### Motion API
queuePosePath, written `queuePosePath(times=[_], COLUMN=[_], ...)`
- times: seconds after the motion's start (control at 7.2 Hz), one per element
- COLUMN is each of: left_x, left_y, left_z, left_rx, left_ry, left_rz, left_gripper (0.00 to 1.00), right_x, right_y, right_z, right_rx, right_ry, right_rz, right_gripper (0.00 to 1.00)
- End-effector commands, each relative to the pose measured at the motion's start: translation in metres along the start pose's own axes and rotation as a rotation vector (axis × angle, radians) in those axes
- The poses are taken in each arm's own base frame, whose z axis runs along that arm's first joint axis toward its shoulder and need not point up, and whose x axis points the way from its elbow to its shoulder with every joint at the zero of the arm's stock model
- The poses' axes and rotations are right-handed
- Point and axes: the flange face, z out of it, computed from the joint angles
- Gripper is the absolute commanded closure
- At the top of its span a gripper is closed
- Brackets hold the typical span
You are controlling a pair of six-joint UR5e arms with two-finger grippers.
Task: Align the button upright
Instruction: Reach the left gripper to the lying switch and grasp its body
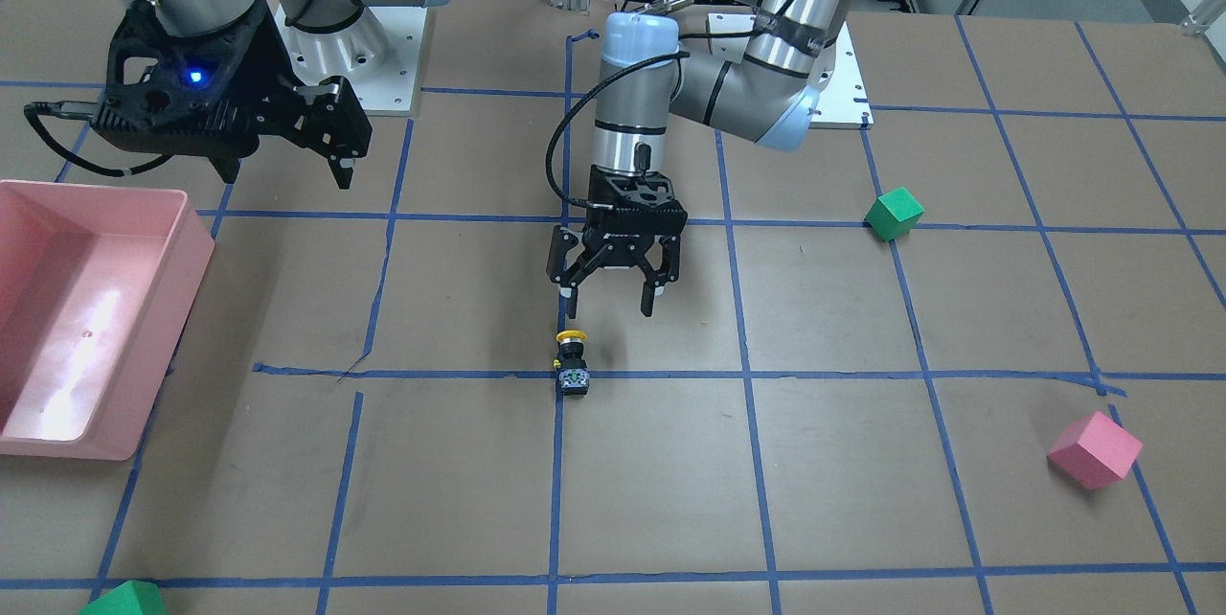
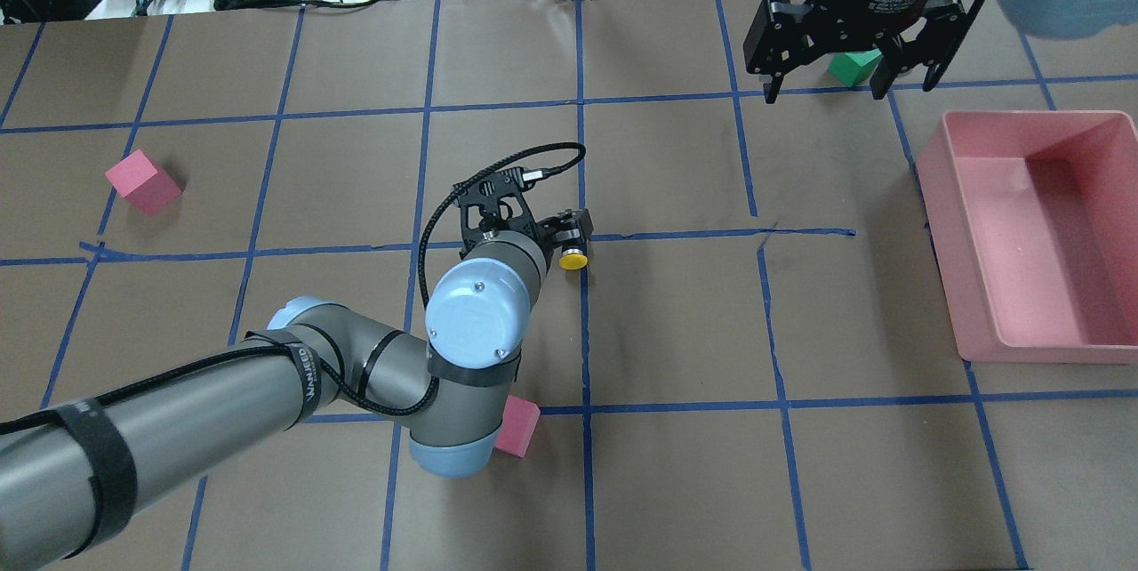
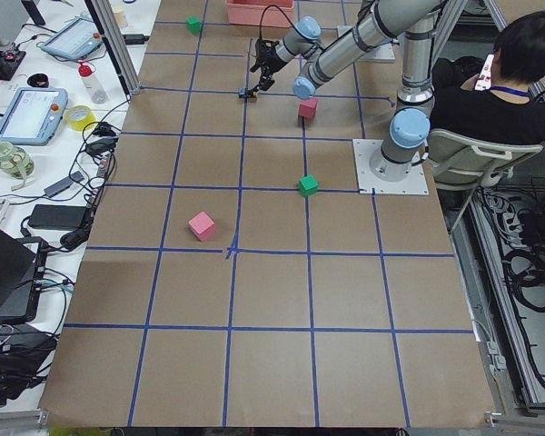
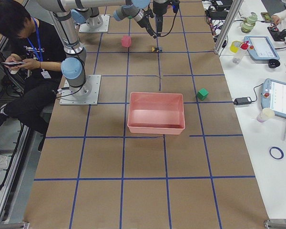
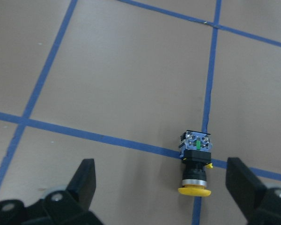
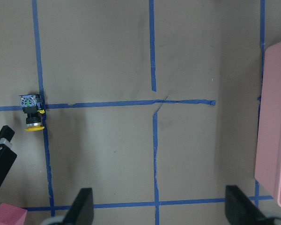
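The button (image 1: 572, 363) lies on its side on the brown table, at a crossing of blue tape lines. Its yellow cap points toward the robot and its silvery-green terminal base points away. My left gripper (image 1: 613, 304) hangs open and empty a hand's width or more above the table, a little to the robot's side of the button and not touching it. In the left wrist view the button (image 5: 195, 166) lies ahead of the open gripper (image 5: 164, 187), nearer the right-hand finger (image 5: 243, 183). My right gripper (image 1: 330, 141) is open and empty, high up and far from the button (image 6: 32, 112).
A pink bin (image 1: 144, 328) stands under my right gripper's side. Around the table lie a green cube (image 1: 894, 213), a pink cube (image 1: 1095, 449) and another green cube (image 1: 124, 599). A second pink cube (image 2: 517, 426) lies under my left arm's elbow.
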Motion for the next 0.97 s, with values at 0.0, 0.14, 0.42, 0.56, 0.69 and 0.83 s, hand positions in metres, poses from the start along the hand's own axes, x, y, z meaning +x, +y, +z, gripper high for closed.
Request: queuePosePath(times=[0.0, 0.14, 0.42, 0.56, 0.69, 0.83], left_x=[0.014, 0.021, 0.018, 0.015, 0.012, 0.011], left_y=[0.019, 0.038, 0.053, 0.060, 0.064, 0.065], left_z=[0.032, 0.044, 0.059, 0.062, 0.060, 0.059], left_rx=[0.034, 0.027, 0.047, 0.036, 0.028, 0.026], left_ry=[0.027, 0.038, 0.035, 0.029, 0.025, 0.022], left_rz=[0.113, 0.186, 0.207, 0.234, 0.261, 0.284], left_gripper=[0.00, 0.00, 0.00, 0.13, 0.38, 0.64], right_x=[0.000, 0.000, 0.000, 0.000, 0.000, 0.000], right_y=[0.000, 0.000, 0.000, 0.000, 0.000, 0.000], right_z=[0.000, 0.000, 0.000, 0.000, 0.000, 0.000], right_rx=[0.000, 0.000, 0.000, 0.000, 0.000, 0.000], right_ry=[0.000, 0.000, 0.000, 0.000, 0.000, 0.000], right_rz=[0.000, 0.000, 0.000, 0.000, 0.001, 0.002], right_gripper=[0.00, 0.00, 0.00, 0.00, 0.00, 0.00])
